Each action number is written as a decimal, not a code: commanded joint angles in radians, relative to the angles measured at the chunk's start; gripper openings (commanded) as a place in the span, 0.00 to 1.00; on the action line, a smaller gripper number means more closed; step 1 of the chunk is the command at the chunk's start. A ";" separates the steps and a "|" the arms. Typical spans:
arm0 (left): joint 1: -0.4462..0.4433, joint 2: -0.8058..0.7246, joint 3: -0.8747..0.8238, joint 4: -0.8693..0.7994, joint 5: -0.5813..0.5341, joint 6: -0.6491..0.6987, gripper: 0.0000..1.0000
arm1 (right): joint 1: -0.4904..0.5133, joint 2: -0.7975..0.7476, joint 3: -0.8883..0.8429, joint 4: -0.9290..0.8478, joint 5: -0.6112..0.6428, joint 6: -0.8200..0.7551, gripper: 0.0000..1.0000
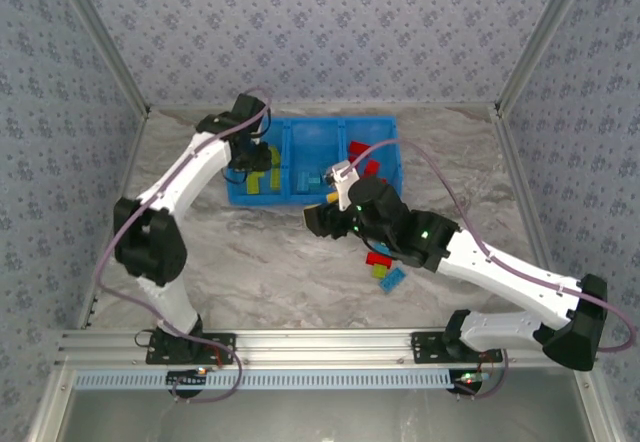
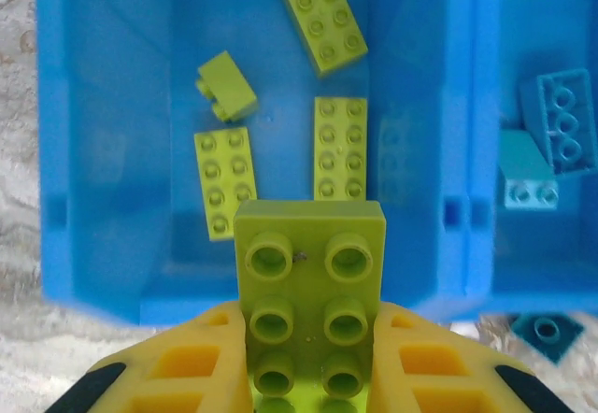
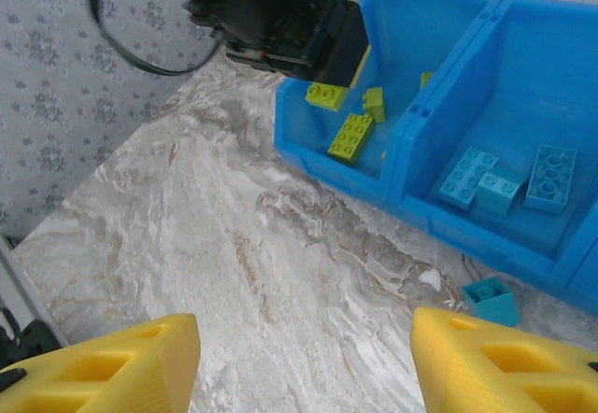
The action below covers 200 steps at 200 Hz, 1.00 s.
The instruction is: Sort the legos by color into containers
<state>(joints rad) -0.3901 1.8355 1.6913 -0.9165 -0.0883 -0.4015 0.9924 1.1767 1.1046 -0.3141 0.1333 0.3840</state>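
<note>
Grey-veined marble-pattern tabletop (image 1: 260, 262), nearest zone, beside the right arm's forearm: four small studded plastic bricks lying close together, namely one red loose brick (image 1: 378, 257), one yellow-green loose brick (image 1: 380, 270) and two light-blue loose bricks (image 1: 393, 280). Right gripper (image 3: 304, 329): yellow fingers spread wide, released, nothing between them, hanging over bare tabletop in front of the bin. One teal-blue loose brick (image 3: 492, 299): on the table just beside the bin's front wall, before the middle compartment. Long bright-blue rectangular plastic bin (image 1: 392, 132): three open compartments side by side, parted by blue divider walls. Left compartment (image 2: 112, 151): four yellow-green bricks on its floor, being a near-left long brick (image 2: 224, 182) and a near-right long brick (image 2: 340, 147) lying parallel and apart, a small tilted brick (image 2: 226, 86) behind them, and a far long brick (image 2: 320, 16) set at an angle. Left gripper (image 2: 308, 324): over the near edge of that compartment, yellow fingers clenched on both sides of a held yellow-green brick (image 2: 308, 245), two studs wide, studs facing the wrist camera, clear of the floor. Middle compartment (image 3: 523, 77): three light-blue bricks (image 3: 500, 189) grouped close together toward the front wall. Right compartment (image 1: 393, 152): red bricks (image 1: 358, 149), partly crossed by the right arm's cable; their number cannot be told.
</note>
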 commanded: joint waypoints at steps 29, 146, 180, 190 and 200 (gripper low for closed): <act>0.040 0.277 0.252 -0.088 0.035 0.052 0.27 | -0.041 0.038 0.006 0.128 -0.004 -0.037 0.64; 0.062 0.432 0.307 -0.086 0.009 0.036 0.25 | 0.100 0.372 0.164 0.328 0.101 -0.223 0.63; 0.063 0.440 0.267 -0.070 0.022 0.037 0.26 | 0.108 0.394 0.165 0.314 0.121 -0.188 0.63; 0.063 0.439 0.265 -0.063 0.027 0.036 0.27 | 0.110 0.394 0.161 0.314 0.128 -0.186 0.63; 0.063 0.439 0.234 -0.056 0.036 0.035 0.29 | 0.112 0.392 0.161 0.308 0.136 -0.185 0.64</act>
<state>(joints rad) -0.3290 2.2566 1.9617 -0.9821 -0.0673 -0.3672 1.0962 1.5608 1.2388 -0.0170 0.2249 0.1864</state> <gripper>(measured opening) 0.270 0.635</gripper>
